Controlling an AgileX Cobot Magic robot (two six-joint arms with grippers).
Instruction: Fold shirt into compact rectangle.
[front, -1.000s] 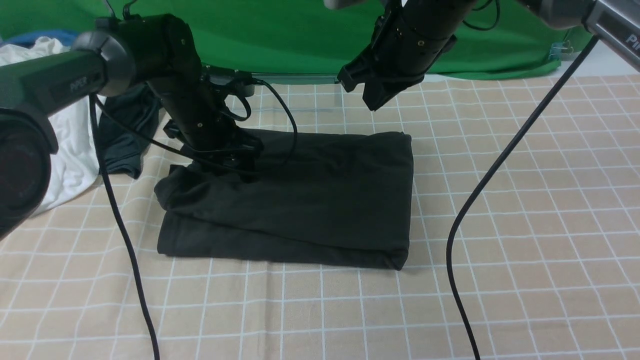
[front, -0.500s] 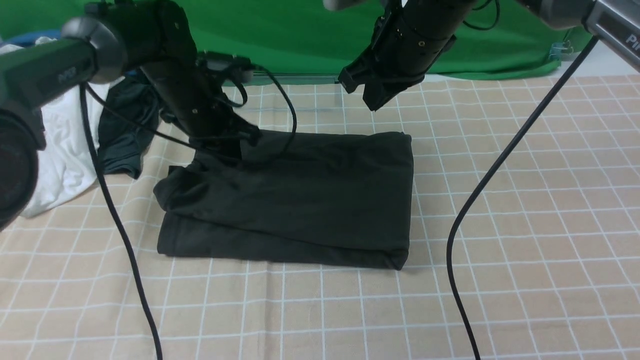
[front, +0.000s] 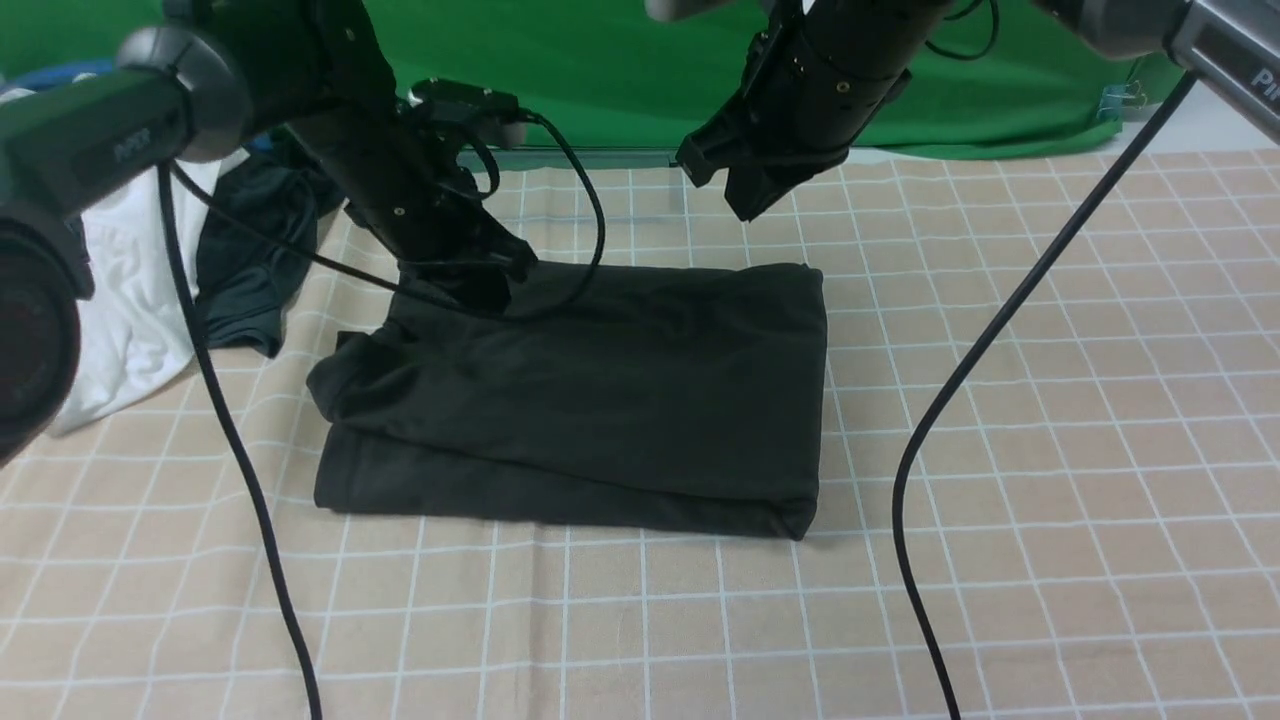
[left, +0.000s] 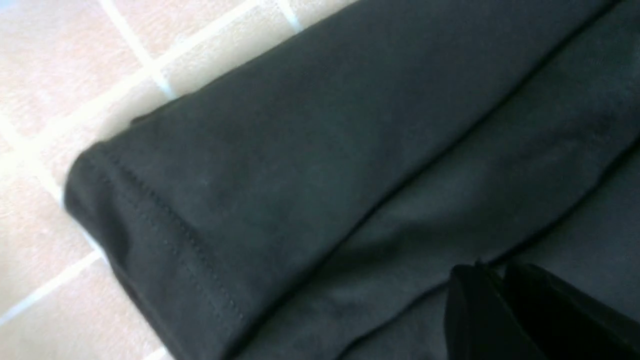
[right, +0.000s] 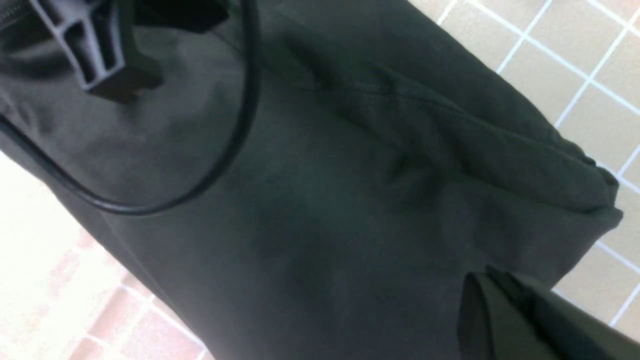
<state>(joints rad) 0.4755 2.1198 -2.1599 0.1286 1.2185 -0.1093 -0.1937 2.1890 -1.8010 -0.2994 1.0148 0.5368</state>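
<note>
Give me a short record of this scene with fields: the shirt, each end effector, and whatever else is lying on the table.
Shirt: black shirt folded into a rough rectangle on the checked tablecloth; layers show unevenly along its left edge.
Left arm: left end effector low at the shirt's far left corner; open or shut unclear.
Right arm: right end effector shut, raised clear of the shirt, holding nothing.
Other items: white garment and dark grey garment heaped at the far left.
Background: green backdrop.

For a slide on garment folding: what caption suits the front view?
Black shirt folded into a rectangle on checked cloth; left gripper over its far edge, right gripper raised.
</note>
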